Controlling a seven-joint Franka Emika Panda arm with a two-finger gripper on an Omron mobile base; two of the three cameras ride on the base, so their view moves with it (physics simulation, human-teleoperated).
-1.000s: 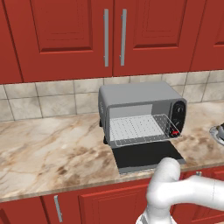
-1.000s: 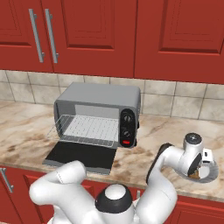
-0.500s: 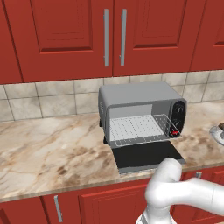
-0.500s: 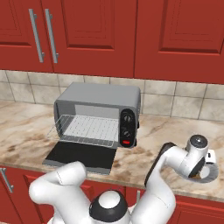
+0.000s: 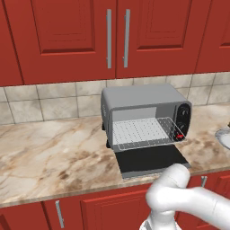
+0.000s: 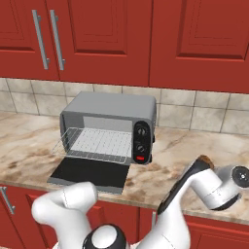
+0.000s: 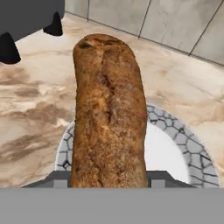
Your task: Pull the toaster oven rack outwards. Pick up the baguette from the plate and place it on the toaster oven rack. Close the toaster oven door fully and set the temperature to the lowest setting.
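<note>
We see the gripper (image 7: 109, 181) closed partway around the baguette (image 7: 109, 113), holding it above the plate (image 7: 168, 151) on the counter (image 7: 35, 105). To our left, the toaster oven (image 6: 109, 124) stands with its door (image 6: 90, 172) folded down and its rack (image 6: 95, 145) pulled out.

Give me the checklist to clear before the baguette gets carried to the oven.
1. Rack pulled out: ok, it juts past the front of the toaster oven.
2. Door open: ok, it lies flat under the rack.
3. Room on the rack: ok, nothing lies on it.
4. Grip: ok, the fingers sit against both sides of the baguette.
5. Baguette lifted off the plate: ok, it is held above the plate.
</note>
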